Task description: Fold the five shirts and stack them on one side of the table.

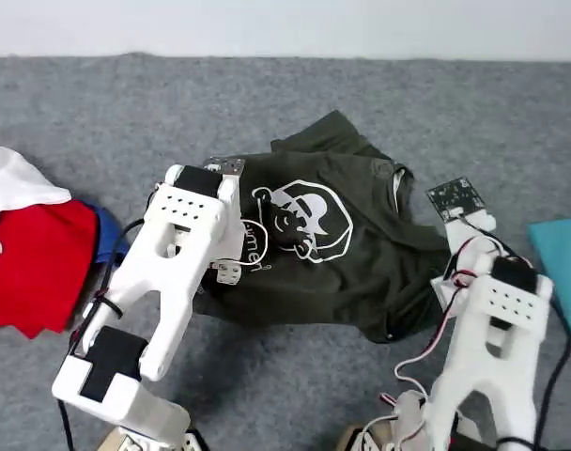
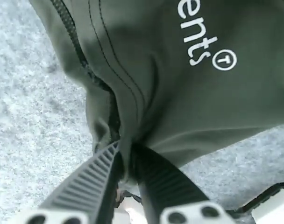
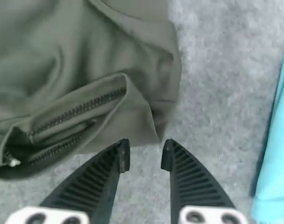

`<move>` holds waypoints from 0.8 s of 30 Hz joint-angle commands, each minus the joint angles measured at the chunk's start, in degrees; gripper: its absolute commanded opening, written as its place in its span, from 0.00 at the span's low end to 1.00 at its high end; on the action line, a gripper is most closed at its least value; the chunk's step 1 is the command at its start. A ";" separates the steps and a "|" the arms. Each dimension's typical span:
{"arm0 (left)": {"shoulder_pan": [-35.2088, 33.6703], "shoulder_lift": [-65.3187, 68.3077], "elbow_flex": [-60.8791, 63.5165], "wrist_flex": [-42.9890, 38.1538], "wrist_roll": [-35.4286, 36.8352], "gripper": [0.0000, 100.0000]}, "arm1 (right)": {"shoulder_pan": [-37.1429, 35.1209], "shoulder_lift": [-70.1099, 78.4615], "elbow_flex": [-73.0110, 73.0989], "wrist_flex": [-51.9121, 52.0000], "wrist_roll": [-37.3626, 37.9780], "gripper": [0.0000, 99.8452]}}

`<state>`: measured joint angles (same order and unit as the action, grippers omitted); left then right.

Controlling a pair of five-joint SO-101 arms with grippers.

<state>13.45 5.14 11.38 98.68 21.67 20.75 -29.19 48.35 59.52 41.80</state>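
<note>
The grey table carries five garments, and the largest spread is the dark green shirt, which lies rumpled in the middle, one of its kind. Its front bears one white print, a cartoon figure with a line of white lettering beside it; the left wrist view shows the end of that lettering and a small circled mark. Two white arms stand at the shirt's near edge, the left arm over its left side and the right arm at its right side. Well to the left of the green shirt lies one red shirt, with one white garment on its far edge and one blue garment showing between it and the green shirt. One teal shirt lies to the right of the green one, apart from it. The left gripper is clamped on a bunched fold of the green shirt's edge, beside a black zip. The right gripper hangs with its fingers apart over bare table, just off the green shirt's hem, near another zip.
</note>
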 commanded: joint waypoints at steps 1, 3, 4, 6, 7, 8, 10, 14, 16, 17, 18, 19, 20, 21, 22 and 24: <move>-0.53 -2.02 0.13 1.93 0.18 0.01 | -0.84 2.51 -3.25 -4.53 -0.44 0.13; -0.53 -2.02 0.13 1.93 0.18 0.01 | -0.84 5.23 -3.34 -5.67 -0.44 0.13; -0.53 -2.02 0.13 1.93 0.18 0.01 | -0.84 6.55 -3.52 -5.76 -0.62 0.13; -0.53 -2.02 0.13 1.93 0.18 0.01 | -0.92 8.66 -4.92 -4.09 -0.79 0.13; -0.53 -2.02 0.13 1.93 0.18 0.01 | -1.01 9.54 -6.07 -2.86 -0.88 0.13; -0.53 -2.02 0.13 1.93 0.18 0.01 | -1.27 10.15 -7.38 -1.45 -0.88 0.13; -0.53 -2.02 0.13 1.93 0.18 0.01 | -2.86 10.42 -9.58 0.75 -0.88 0.13; -0.26 -2.02 0.13 1.93 0.18 0.01 | -6.11 10.33 -15.12 4.35 -0.88 0.13; -0.35 -2.02 0.13 1.93 0.18 0.01 | -7.16 10.59 -17.93 6.02 -1.32 0.13; -0.53 -2.02 0.13 1.93 0.18 0.01 | -7.60 10.95 -18.81 6.55 -2.73 0.13; -0.53 -2.02 0.13 1.93 0.18 0.01 | -8.13 11.12 -19.16 6.64 -4.84 0.13; -0.53 -2.02 0.13 1.93 0.18 0.01 | -8.66 11.21 -19.16 6.55 -6.77 0.13; -0.53 -2.02 0.13 1.93 0.18 0.01 | -9.01 11.65 -19.16 6.55 -8.26 0.13; -0.53 -2.02 0.13 1.93 0.18 0.01 | -9.19 12.18 -19.16 6.55 -9.05 0.13; -0.53 -2.02 0.13 1.93 0.18 0.01 | -9.27 12.79 -19.16 6.55 -9.49 0.13; -0.53 -2.02 0.13 1.93 0.18 0.01 | -9.10 14.11 -19.16 6.55 -9.67 0.13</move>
<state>13.45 5.14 11.38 98.68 21.67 11.96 -15.74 32.00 65.41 33.36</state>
